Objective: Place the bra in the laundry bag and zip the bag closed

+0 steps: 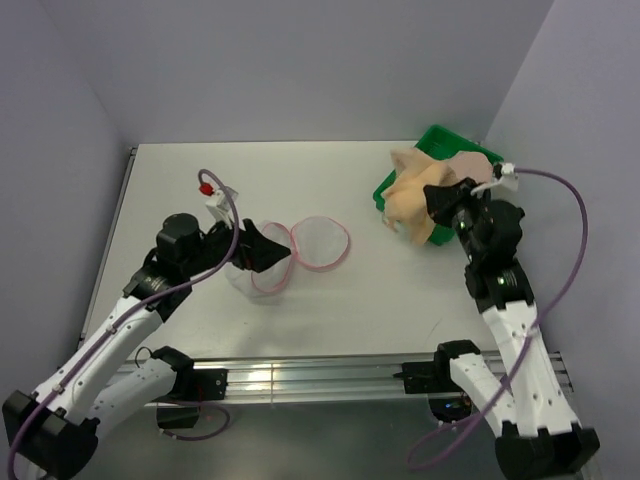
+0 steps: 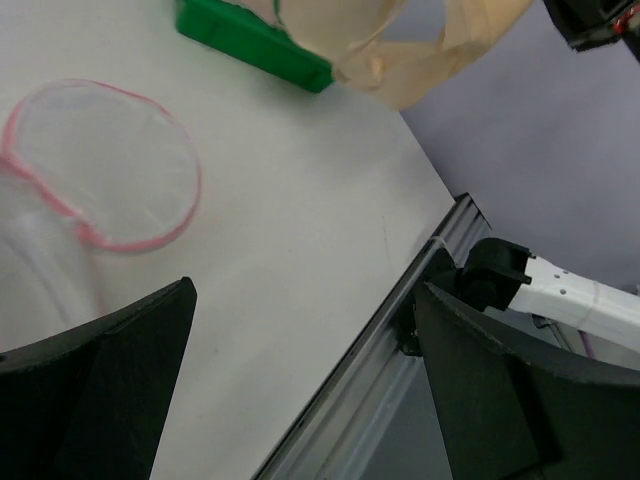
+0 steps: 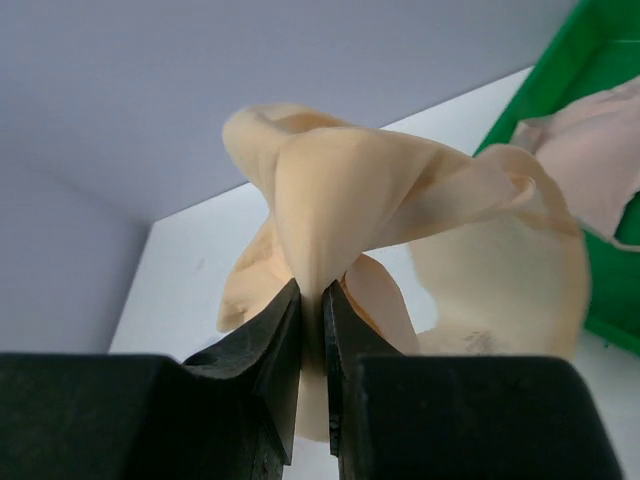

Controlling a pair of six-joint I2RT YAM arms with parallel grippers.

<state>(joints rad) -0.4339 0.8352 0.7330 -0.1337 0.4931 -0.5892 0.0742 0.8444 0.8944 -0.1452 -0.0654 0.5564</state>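
The laundry bag (image 1: 320, 243) lies open on the table's middle as two round white mesh halves with pink trim; its lid also shows in the left wrist view (image 2: 100, 165). My left gripper (image 1: 272, 246) is open and empty high above the bag's left half; its jaws stand wide apart in the left wrist view (image 2: 305, 290). My right gripper (image 1: 437, 200) is shut on the peach-beige bra (image 1: 408, 200) and holds it lifted at the green tray's near left edge. In the right wrist view the pads (image 3: 285, 330) pinch a fold of the bra (image 3: 380, 190).
The green tray (image 1: 450, 150) stands at the back right against the wall, with another pinkish fabric piece (image 1: 470, 165) in it. The table's metal front rail (image 1: 300, 375) runs along the near edge. Walls close the left, back and right sides.
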